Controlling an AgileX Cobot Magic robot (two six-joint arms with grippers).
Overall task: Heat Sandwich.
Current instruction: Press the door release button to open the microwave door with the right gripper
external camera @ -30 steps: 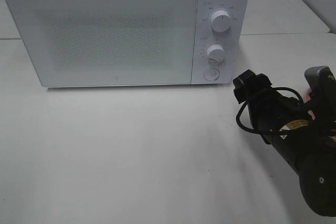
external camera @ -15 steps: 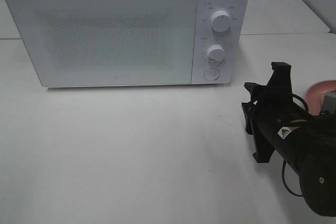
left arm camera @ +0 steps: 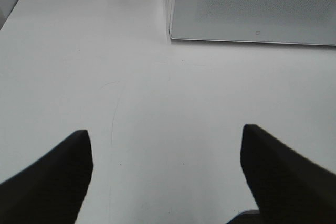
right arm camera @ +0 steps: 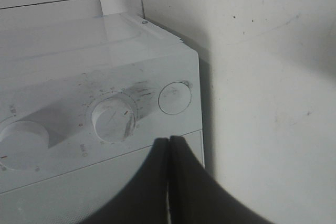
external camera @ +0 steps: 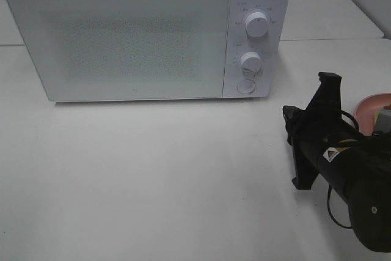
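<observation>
A white table [external camera: 153,175] fills the scene. Two grippers are counted. The right gripper [right arm camera: 169,142] is clenched: its two dark fingers are pressed together with nothing between them, and they are pointed toward the control panel of the one white microwave [external camera: 122,35]. The left gripper [left arm camera: 165,129] is spread wide, with bare table seen between its fingers [left arm camera: 52,177] and nothing grasped; it is not caught by the high camera, and only the tips of its fingers are shown by its own wrist camera.

One black arm [external camera: 348,175], the right one, is seen from above at the right of the table. Its fingertips are hard to pick out there against the dark body. On the microwave panel two round knobs [external camera: 256,24] are counted, one above the other, with one round button [external camera: 245,86] below them. The door is shut.

One pink plate [external camera: 369,103] is found at the right edge of the high view, well to the right of the microwave, mostly cut off by the frame and partly covered by the arm. The sandwich [external camera: 385,119] is on that plate, shown only as a small tan sliver at the frame edge; its layers cannot be made out.
</observation>
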